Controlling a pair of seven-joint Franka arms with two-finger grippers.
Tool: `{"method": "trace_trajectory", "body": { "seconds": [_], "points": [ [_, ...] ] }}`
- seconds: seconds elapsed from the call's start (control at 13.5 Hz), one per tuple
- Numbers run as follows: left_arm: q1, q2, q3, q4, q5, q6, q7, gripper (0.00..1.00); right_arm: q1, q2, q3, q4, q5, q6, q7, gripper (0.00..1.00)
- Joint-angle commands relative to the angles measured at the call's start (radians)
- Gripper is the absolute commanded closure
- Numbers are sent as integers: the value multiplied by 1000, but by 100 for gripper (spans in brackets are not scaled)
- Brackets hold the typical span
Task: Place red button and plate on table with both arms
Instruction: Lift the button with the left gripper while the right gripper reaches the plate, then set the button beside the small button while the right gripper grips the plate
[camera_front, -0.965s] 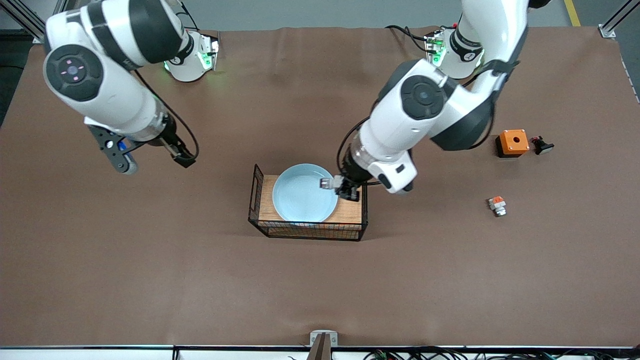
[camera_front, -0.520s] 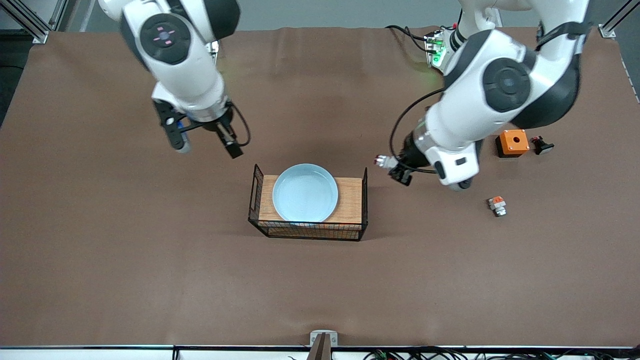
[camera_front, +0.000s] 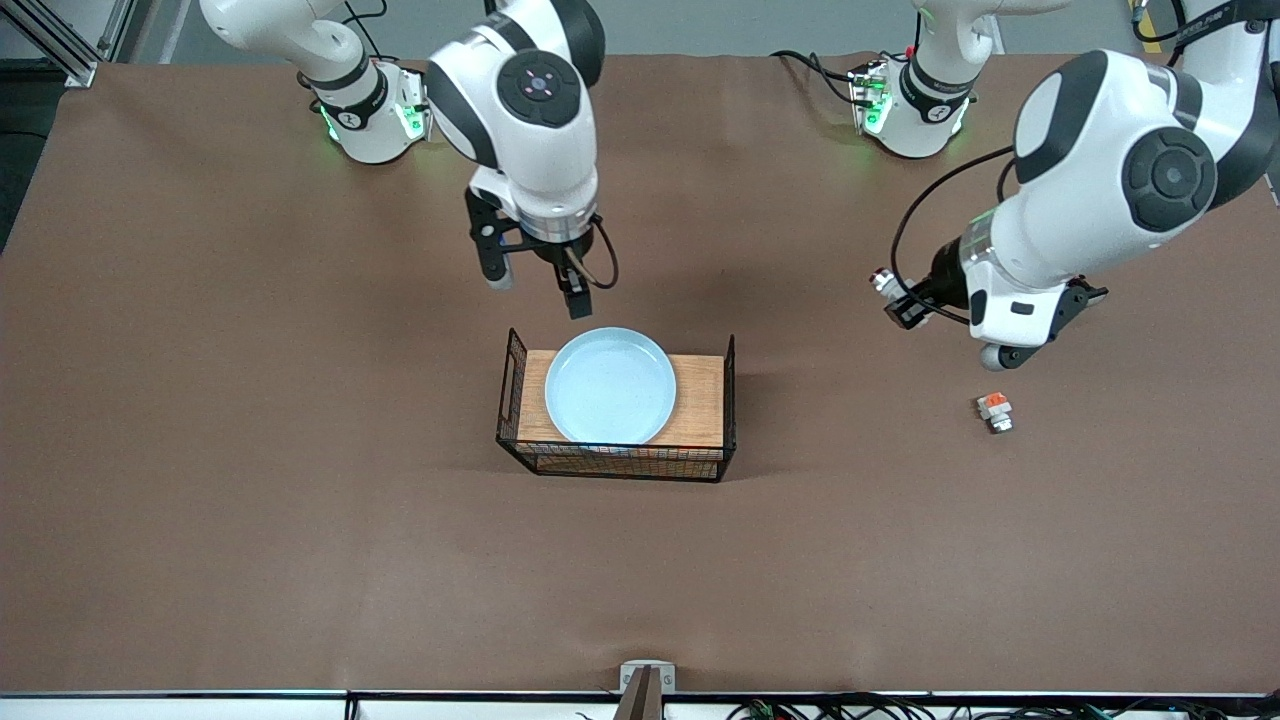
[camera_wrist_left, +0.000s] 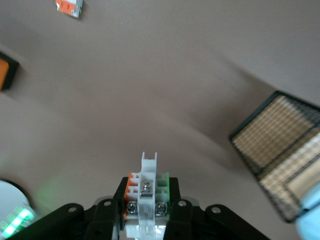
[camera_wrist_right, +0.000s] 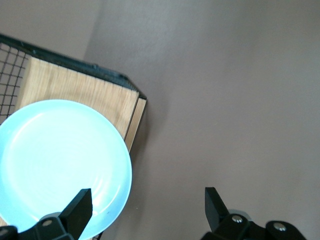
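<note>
The pale-blue plate (camera_front: 610, 385) lies on the wooden top of the black wire basket (camera_front: 704, 402) at mid-table. My left gripper (camera_front: 903, 303) is shut on the red button (camera_front: 886, 284), a small white part with green and orange sides, and holds it above the bare brown table (camera_front: 300, 560) between the basket and the left arm's end. The left wrist view shows the button (camera_wrist_left: 147, 192) between the left gripper's (camera_wrist_left: 148, 217) fingers. My right gripper (camera_front: 535, 283) hangs open and empty over the table just off the plate's rim. The right wrist view shows the plate (camera_wrist_right: 55, 165) by one fingertip (camera_wrist_right: 80, 204).
A similar small part with an orange-red block (camera_front: 994, 411) lies on the table toward the left arm's end, nearer the camera than the left gripper; it also shows in the left wrist view (camera_wrist_left: 69, 6). An orange box (camera_wrist_left: 5, 70) shows at that view's edge. The basket (camera_wrist_left: 280, 145) has raised wire ends.
The left gripper has carried the button from over the plate's edge out toward the left arm's end. The right arm has swung in from its end to the basket.
</note>
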Motion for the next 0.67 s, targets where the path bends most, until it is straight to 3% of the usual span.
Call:
{"method": "trace_trajectory", "body": {
  "seconds": [0.0,0.22,0.37,0.59],
  "points": [
    [54,-20,-5,-84,-17,39,267,83,4,39,-12,23,-14,56,60,1],
    [68,-1,-2,-155,2,139,511,83,29,93,-12,37,-42,94,128,1],
    [64,22,-5,-209,103,229,623,83,41,118,-12,37,-65,140,195,1],
    [62,94,-5,-212,150,295,634,83,59,158,-12,37,-68,151,221,2]
  ]
}}
